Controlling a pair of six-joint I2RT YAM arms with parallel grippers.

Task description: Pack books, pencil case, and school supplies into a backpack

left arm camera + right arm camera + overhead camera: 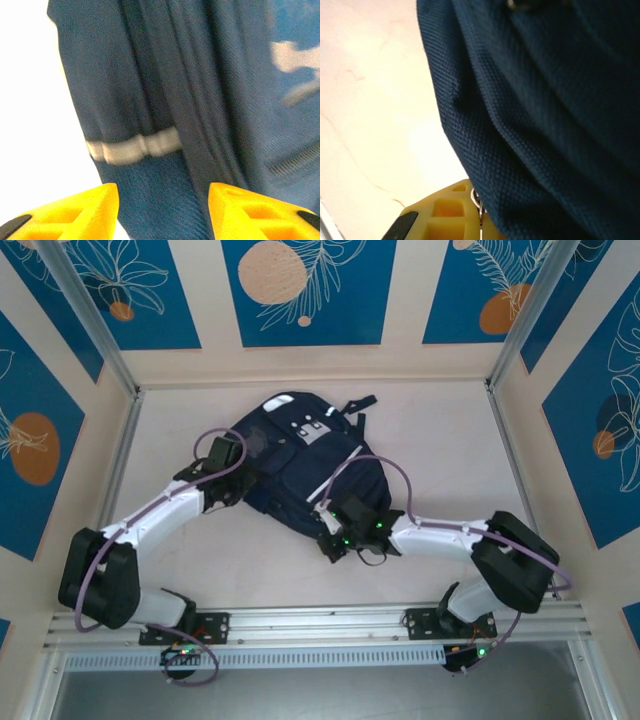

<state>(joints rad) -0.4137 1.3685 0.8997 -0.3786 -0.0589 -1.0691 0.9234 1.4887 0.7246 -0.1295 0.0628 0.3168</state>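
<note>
**Navy backpack lies mid-surface, an arm at each side**

We see the backpack [300,455] lying flat on the pale surface [430,440], about midway between the left and right edges and somewhat closer to the far edge than to the near one. Its white patches face up and its dark straps trail toward the far edge.

Our left arm [165,515] reaches to the backpack's left side. In the left wrist view our left jaws stand apart, the two yellow fingers [75,210] separated by a clear gap with nothing clamped between them. Beyond the gap are the navy fabric, a dark seam and a white reflective stripe [132,147].

Our right arm [440,535] meets the backpack's near right edge. Our right jaws are closed. One yellow finger [445,215] sits tucked under a fold of navy weave, with a small metal piece [479,202] beside it. We cannot tell whether fabric is pinched there.
</note>
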